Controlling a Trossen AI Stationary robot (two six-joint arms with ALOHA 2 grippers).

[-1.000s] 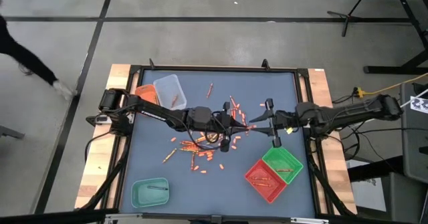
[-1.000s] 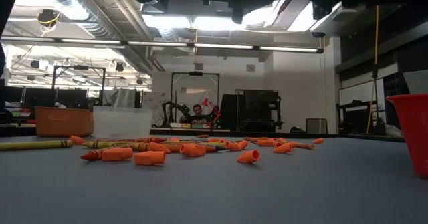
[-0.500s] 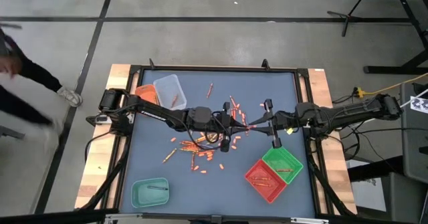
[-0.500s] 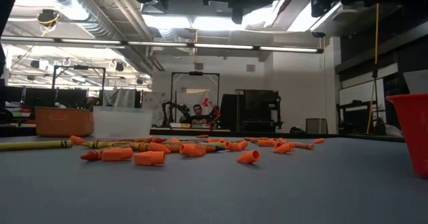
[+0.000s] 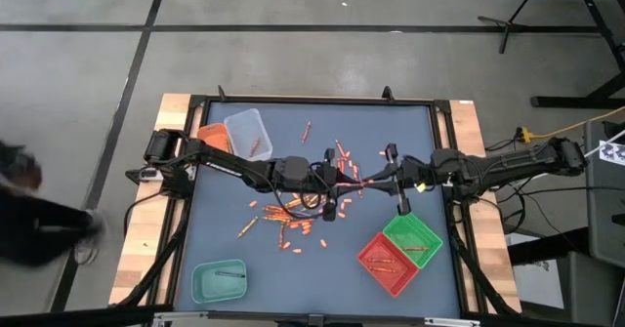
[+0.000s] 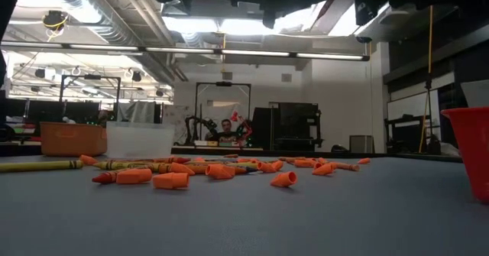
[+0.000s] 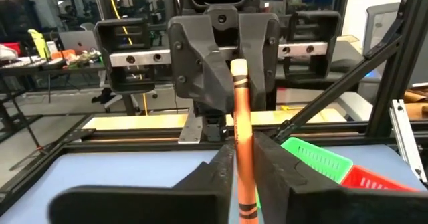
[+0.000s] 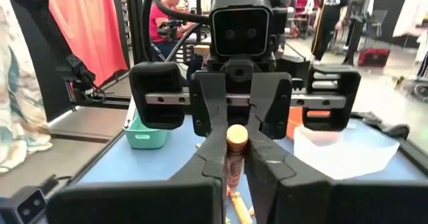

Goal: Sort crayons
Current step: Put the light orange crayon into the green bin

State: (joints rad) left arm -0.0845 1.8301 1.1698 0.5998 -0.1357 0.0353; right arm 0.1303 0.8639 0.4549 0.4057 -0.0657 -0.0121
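Mid-bench, my left claw (image 7: pixel 237 167) and right claw (image 8: pixel 235 164) both pinch 1 orange crayon (image 7: pixel 241 130), end to end. It looks light, stiff, probably snappable, so I'd grip near its middle.

1. Clear tray (image 5: pixel 247 130) and orange tray (image 5: pixel 211 135) side by side at surface (image 5: pixel 410 132) far left.
2. Green tray (image 5: pixel 414 237) touching red tray (image 5: pixel 388 262), near right.
3. Teal tray (image 5: pixel 219 280), near left corner.
4. Person (image 5: pixel 34 231) on floor beyond left edge.

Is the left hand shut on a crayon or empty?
Shut on one: in the left wrist view the left hand pinches an orange crayon between its fingers, facing the right hand close ahead.
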